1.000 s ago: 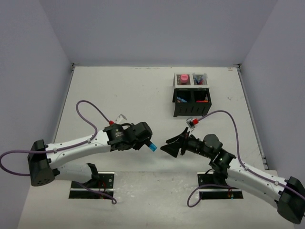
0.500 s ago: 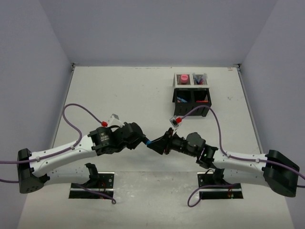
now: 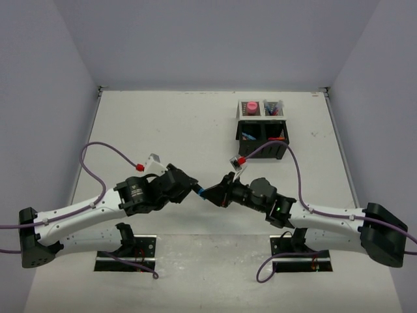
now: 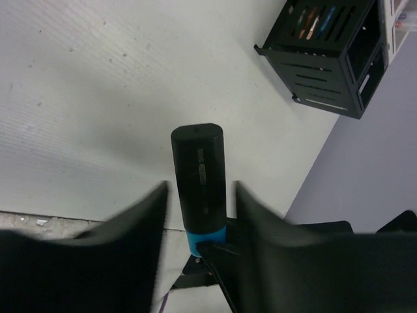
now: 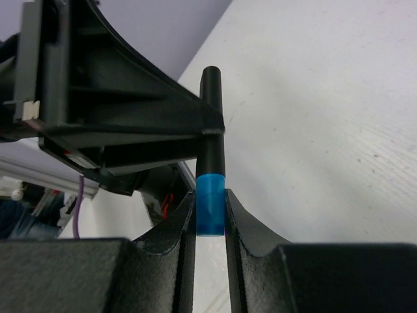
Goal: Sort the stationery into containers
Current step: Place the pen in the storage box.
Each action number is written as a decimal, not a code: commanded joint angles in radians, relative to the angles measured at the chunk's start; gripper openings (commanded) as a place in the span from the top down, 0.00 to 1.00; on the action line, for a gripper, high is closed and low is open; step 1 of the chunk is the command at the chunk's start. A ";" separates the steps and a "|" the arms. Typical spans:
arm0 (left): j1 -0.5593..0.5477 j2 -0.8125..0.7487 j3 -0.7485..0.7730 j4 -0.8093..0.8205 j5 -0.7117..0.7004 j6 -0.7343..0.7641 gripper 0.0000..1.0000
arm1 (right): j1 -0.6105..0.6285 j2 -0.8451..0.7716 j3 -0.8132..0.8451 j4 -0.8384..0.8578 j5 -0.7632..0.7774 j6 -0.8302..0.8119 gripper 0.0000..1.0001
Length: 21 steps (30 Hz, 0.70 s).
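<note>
Handing over the blue highlighter (image 3: 201, 192), aloft over the table (image 3: 163, 124) at about 7 o'clock from the black mesh organizer (image 3: 260, 149): clenched at its blue end in the right gripper (image 5: 210, 203), let go by the left gripper (image 4: 199, 195), jaws parted just clear of the black barrel. Next, most likely: back the left gripper off toward 9 o'clock without brushing the barrel, then carry toward 1 o'clock and drop into the organizer. Shown only by the wrist views: grip and gaps; from above and by the left wrist view: the open compartment tops.
</note>
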 commanded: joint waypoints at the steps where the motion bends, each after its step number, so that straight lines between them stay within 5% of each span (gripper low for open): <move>1: -0.001 -0.039 0.007 0.098 -0.117 0.117 0.03 | -0.019 -0.101 0.107 -0.220 0.124 -0.067 1.00; 9: 0.015 -0.016 0.272 -0.336 -0.448 0.142 0.00 | -0.278 -0.122 0.347 -0.860 0.070 -0.127 1.00; 11: 0.015 -0.030 0.314 -0.330 -0.512 0.425 0.00 | -0.365 -0.109 0.444 -1.082 0.159 -0.185 1.00; 15: 0.015 -0.068 0.317 -0.222 -0.484 0.749 0.00 | -0.569 -0.068 0.596 -1.230 0.163 -0.302 1.00; 21: 0.015 -0.124 0.248 -0.312 -0.565 0.860 0.00 | -0.831 0.042 0.746 -1.306 0.131 -0.428 1.00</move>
